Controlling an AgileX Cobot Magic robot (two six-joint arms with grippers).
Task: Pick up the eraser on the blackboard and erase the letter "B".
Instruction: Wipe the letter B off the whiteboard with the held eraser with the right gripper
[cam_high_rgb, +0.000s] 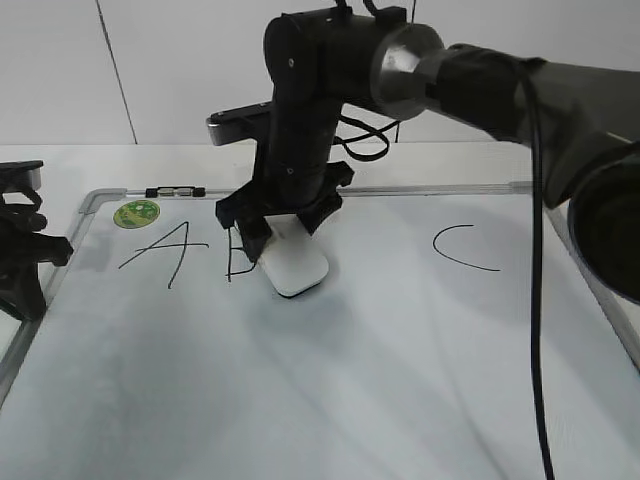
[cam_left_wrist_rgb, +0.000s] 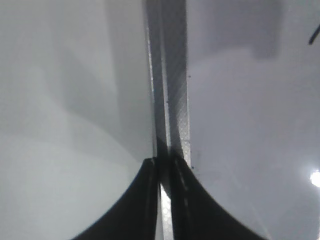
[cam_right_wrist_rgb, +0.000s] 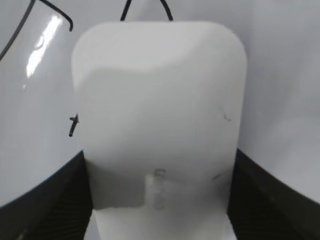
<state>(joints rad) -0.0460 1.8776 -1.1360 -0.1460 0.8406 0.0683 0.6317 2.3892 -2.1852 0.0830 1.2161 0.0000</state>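
Eraser (cam_high_rgb: 296, 265) sits left of centre in the exterior view, clamped between the right gripper's (cam_high_rgb: 283, 232) fingers and pressed tilted onto the blackboard (cam_high_rgb: 400, 380). It overlaps the letter "B" (cam_high_rgb: 232, 258), of which only the vertical stroke shows. Left gripper (cam_left_wrist_rgb: 162, 172), at the frame's left edge, has its fingers closed together, empty.

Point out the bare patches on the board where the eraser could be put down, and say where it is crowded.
Free: the wide strip of the blackboard below the letters, and the gap between the eraser and the "C". Crowded: the upper left, where the "A", the letter "B", the green sticker and the right pincer gripping the eraser sit close together.
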